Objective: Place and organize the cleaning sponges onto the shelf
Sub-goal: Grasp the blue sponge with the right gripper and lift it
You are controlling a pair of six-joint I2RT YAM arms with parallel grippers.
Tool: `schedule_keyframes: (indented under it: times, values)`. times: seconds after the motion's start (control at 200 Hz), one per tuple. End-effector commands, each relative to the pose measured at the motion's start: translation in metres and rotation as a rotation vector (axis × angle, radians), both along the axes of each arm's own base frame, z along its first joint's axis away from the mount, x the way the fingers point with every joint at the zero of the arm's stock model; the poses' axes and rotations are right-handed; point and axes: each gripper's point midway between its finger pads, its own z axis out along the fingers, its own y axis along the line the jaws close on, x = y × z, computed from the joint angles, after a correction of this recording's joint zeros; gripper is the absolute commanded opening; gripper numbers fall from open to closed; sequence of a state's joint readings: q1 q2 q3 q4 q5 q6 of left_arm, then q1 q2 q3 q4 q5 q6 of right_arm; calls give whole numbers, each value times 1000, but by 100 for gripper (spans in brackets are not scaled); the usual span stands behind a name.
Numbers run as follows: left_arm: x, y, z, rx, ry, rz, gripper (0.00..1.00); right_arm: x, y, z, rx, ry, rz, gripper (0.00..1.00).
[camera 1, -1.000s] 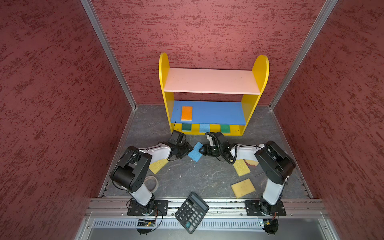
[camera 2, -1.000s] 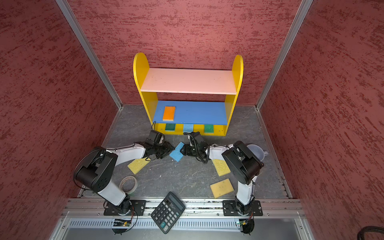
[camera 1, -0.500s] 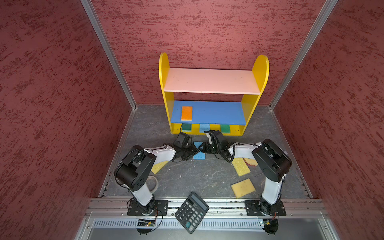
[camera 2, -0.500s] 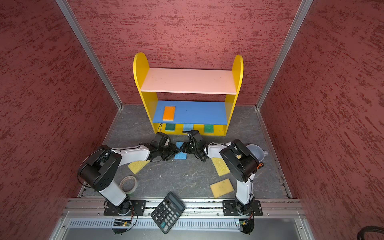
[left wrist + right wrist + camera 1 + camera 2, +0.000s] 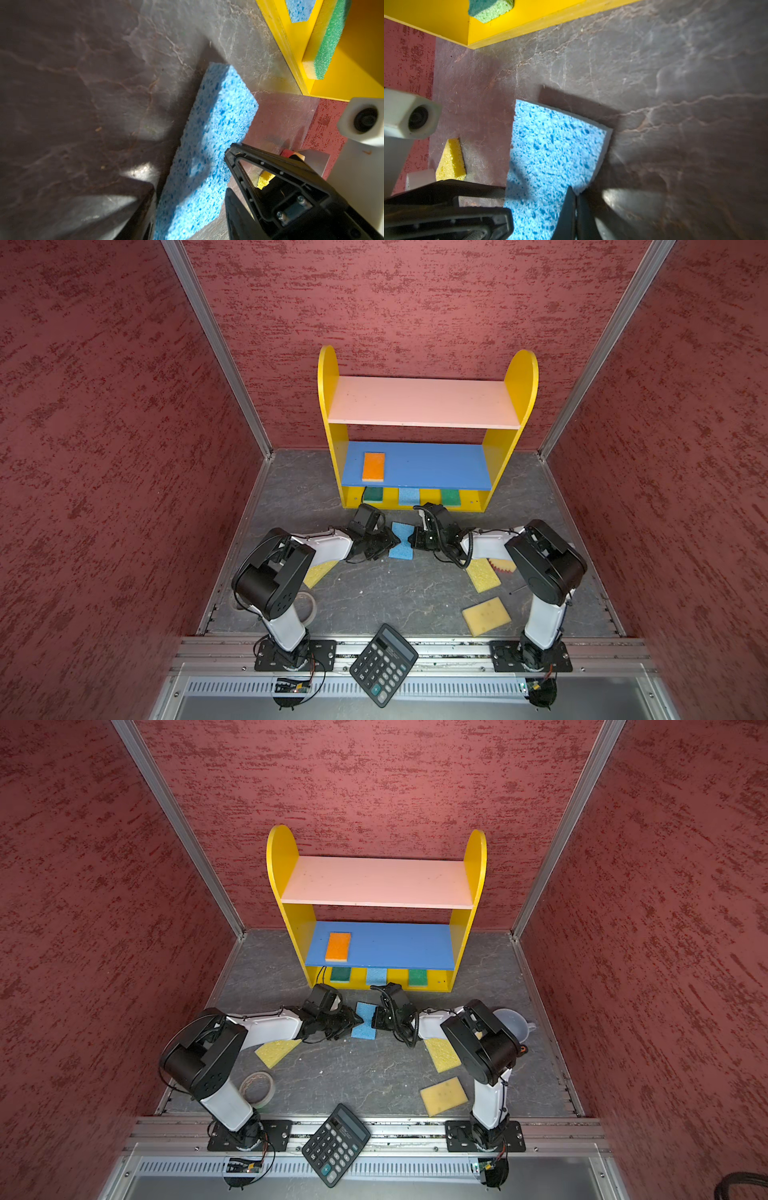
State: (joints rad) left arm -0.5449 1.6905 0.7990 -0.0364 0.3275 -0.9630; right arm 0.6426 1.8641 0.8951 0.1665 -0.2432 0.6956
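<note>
— Blue sponge [image 5: 402, 551] is mid-floor, shelf [image 5: 492, 456] at twelve o'clock; my left gripper [image 5: 191, 170] clamps it from nine; my right gripper [image 5: 574, 199] is pinched shut at three.
— Risk?
— I reckon the two could collide, crowding one sponge; foam may squash and slip; grey slate floor [image 5: 395, 593] looks smooth; red walls [image 5: 415, 302] close on three sides.

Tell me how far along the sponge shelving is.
Done: the shelf holds the orange sponge and three bottom sponges. In hand: left gripper and right gripper flank the blue sponge on the floor. Remaining: three yellow sponges and a fringed sponge.
</note>
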Motion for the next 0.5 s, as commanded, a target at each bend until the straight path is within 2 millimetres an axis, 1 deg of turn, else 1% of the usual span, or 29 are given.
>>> schedule_keyframes:
  times: [0.0, 0.095, 0.18, 0.256, 0.391, 0.496]
  values:
    - [-3, 18, 1, 98, -25, 24, 53, -12, -10, -9, -76, 29, 26, 0]
    - [3, 31, 28, 155, -119, 40, 53, -4, -11, 19, -81, -75, 42, 0]
    - [8, 47, 54, 210, -206, 69, 55, 4, -15, 45, -115, -158, 55, 0]
    - [13, 59, 78, 244, -275, 89, 56, 9, -17, 63, -144, -219, 76, 0]
    - [22, 83, 107, 250, -349, 164, 57, 18, -23, 87, -215, -305, 87, 0]
    - [27, 99, 125, 233, -393, 210, 60, 25, -31, 109, -251, -383, 71, 0]
